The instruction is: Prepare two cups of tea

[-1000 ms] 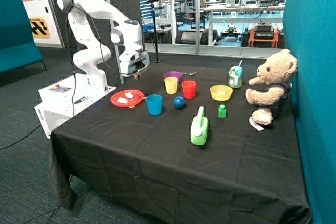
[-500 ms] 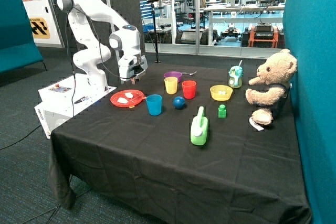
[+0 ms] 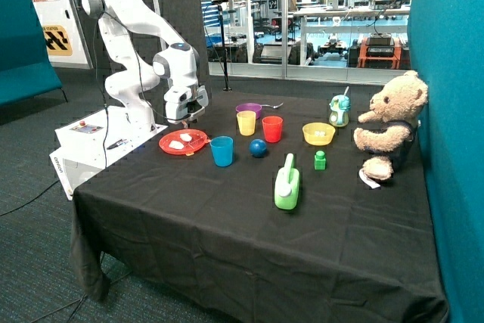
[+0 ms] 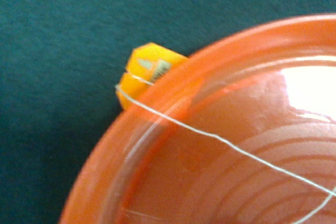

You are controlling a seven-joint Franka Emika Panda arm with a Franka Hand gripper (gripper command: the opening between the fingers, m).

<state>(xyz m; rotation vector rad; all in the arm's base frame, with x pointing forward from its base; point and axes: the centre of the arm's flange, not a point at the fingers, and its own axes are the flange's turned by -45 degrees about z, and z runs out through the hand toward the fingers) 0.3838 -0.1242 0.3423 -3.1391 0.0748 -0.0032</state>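
Observation:
The blue cup (image 3: 221, 150) stands left of the table's middle, beside a red plate (image 3: 172, 135). The yellow cup (image 3: 246, 122) stands behind it, next to a red tumbler (image 3: 272, 128). Two small white lumps of tea (image 3: 177, 144) lie on the plate. My gripper (image 3: 187, 117) hangs just above the plate's far edge. The wrist view shows the plate's rim (image 4: 157, 124) up close. A thin white string (image 4: 220, 139) crosses the plate to a yellow paper tag (image 4: 149, 66) at the rim.
A purple pan (image 3: 249, 109) stands behind the cups and a blue ball (image 3: 259, 148) beside the blue cup. A yellow bowl (image 3: 318, 133), a small bottle (image 3: 339, 111), a green block (image 3: 320, 159), a green jug (image 3: 287, 183) and a teddy bear (image 3: 389, 122) are further along.
The gripper has moved away from the cups and lower, to just above the red plate's far edge. Nothing on the table has moved.

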